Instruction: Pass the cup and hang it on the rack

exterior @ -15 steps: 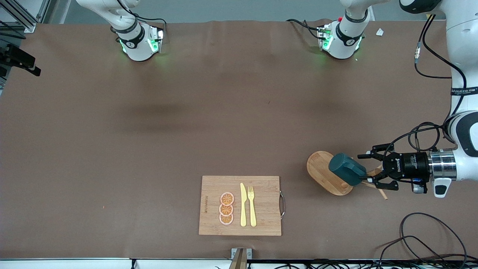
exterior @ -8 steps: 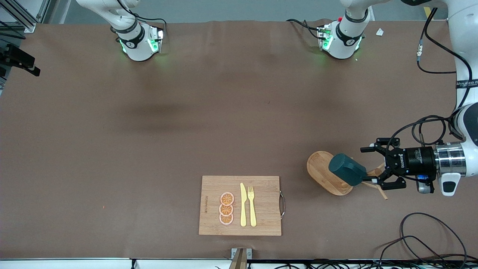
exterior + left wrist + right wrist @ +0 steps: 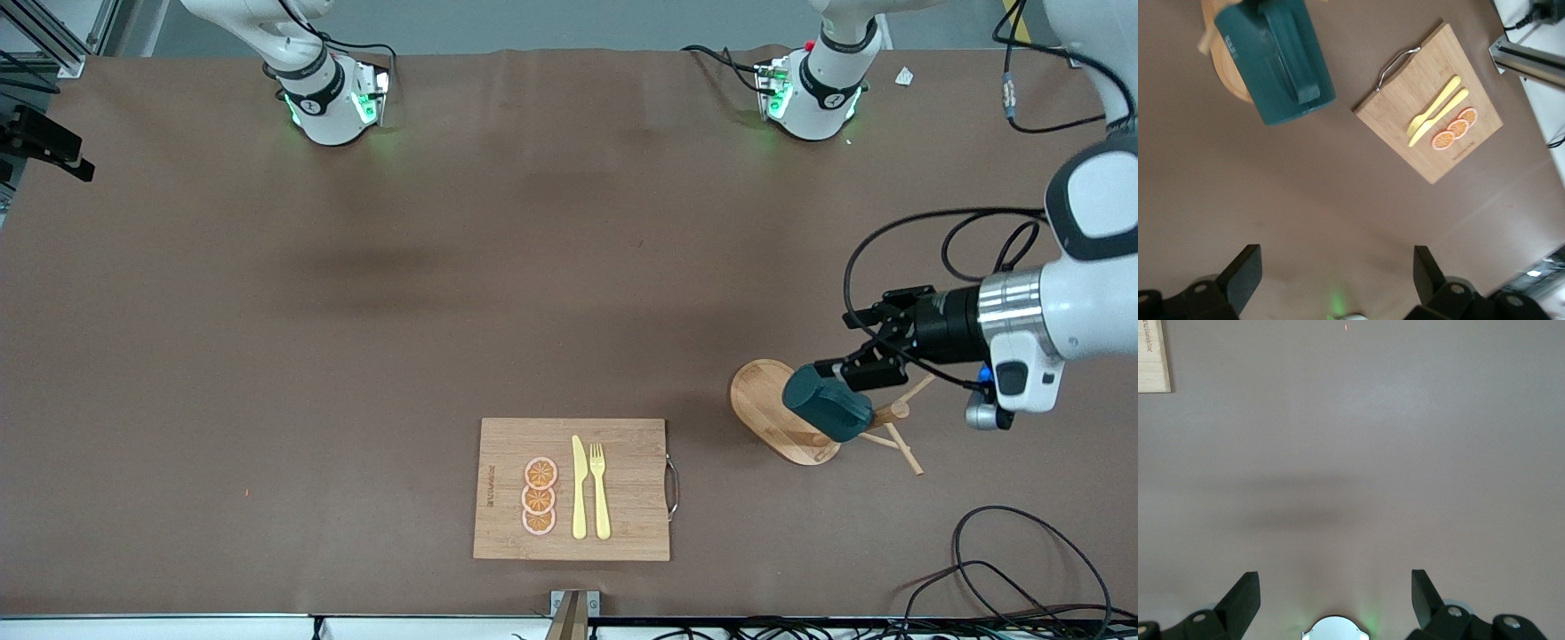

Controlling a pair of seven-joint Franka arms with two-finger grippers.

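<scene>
The dark teal cup [image 3: 827,404] hangs tilted on a peg of the light wooden rack [image 3: 763,402], near the left arm's end of the table. My left gripper [image 3: 852,345] is open and empty, up in the air just beside the cup and apart from it. In the left wrist view the cup [image 3: 1275,60] shows its handle against the rack [image 3: 1228,83], well away from my open left gripper [image 3: 1338,273]. My right gripper [image 3: 1336,593] is open and empty over bare table; it is at the left edge of the front view.
A wooden cutting board [image 3: 627,524] with a yellow knife [image 3: 579,489], a yellow fork [image 3: 600,491] and orange slices [image 3: 539,496] lies near the front edge. It also shows in the left wrist view [image 3: 1405,100]. Cables [image 3: 1022,569] lie at the left arm's end.
My left gripper has drawn back from the cup and risen toward the robots' bases, turning as it went. The cup stays hanging on the rack.
</scene>
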